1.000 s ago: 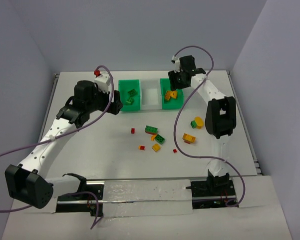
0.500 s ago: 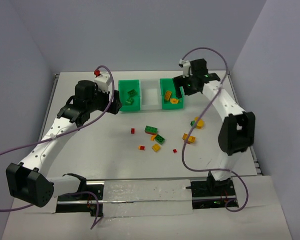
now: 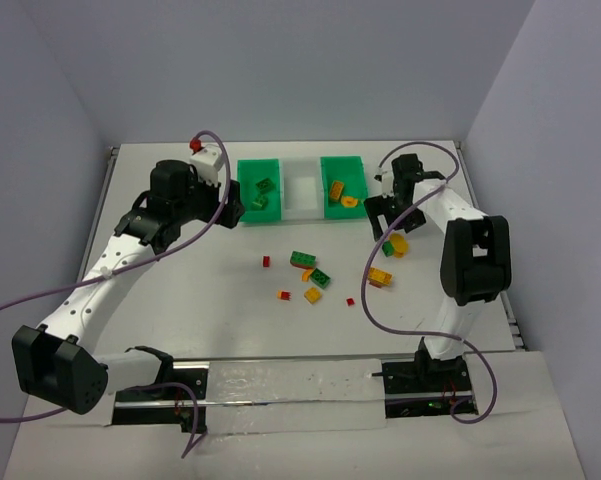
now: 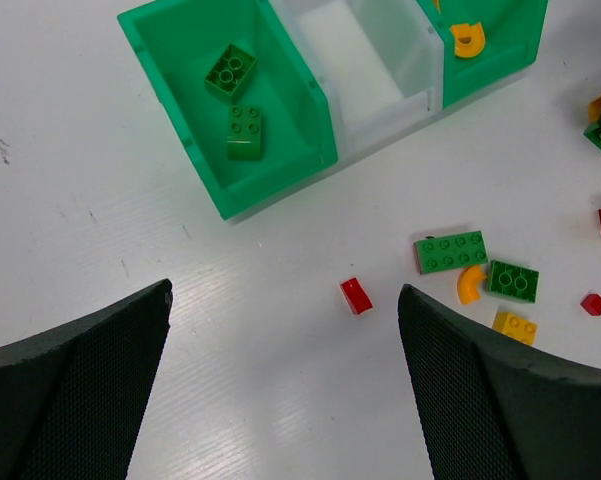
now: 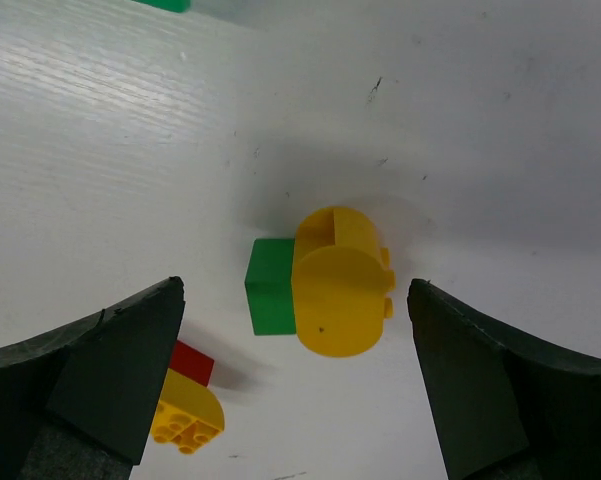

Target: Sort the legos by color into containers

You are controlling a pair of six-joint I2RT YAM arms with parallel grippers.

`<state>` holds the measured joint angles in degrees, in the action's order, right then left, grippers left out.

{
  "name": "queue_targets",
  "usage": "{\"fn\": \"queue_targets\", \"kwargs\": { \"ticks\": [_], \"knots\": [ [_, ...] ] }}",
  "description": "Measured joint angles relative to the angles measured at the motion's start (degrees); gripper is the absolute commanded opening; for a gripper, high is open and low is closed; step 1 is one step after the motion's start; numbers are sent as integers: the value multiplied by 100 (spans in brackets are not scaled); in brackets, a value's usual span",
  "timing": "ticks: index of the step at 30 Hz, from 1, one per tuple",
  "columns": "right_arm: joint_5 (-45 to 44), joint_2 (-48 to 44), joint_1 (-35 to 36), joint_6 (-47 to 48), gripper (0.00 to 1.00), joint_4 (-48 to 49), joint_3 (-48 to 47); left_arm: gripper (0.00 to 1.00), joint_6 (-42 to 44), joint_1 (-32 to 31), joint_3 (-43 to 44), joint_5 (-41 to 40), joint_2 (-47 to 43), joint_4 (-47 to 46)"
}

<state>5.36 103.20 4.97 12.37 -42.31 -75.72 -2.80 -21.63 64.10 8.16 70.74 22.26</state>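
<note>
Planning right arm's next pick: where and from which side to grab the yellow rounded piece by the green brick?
Straight down. The right gripper is open, astride the yellow piece. Its top looks rounded, so I'd clamp low on the sides; the green brick touches one side and may get caught.

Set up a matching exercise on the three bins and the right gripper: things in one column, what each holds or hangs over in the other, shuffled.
Column A
1. left green bin
2. white middle bin
3. right green bin
4. right gripper

Column B
a. open above a yellow piece
b. two green bricks inside
c. nothing inside
d. orange pieces inside

Pairs: 1-b, 2-c, 3-d, 4-a
</note>
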Motion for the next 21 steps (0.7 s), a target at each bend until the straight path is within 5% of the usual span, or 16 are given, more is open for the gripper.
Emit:
{"fn": "queue_targets", "kwargs": {
  "ticks": [13, 18, 21],
  "knots": [
    [-172, 444, -3, -52, 93, 36, 176, 99, 25, -2, -165, 7, -2, -23],
    [-128, 496, -29, -151, 78, 88, 311, 96, -30, -2, -250, 39, -2, -112],
    [-119, 498, -57, -271, 53, 105, 412, 95, -104, -2, -327, 87, -2, -209]
  ]
}}
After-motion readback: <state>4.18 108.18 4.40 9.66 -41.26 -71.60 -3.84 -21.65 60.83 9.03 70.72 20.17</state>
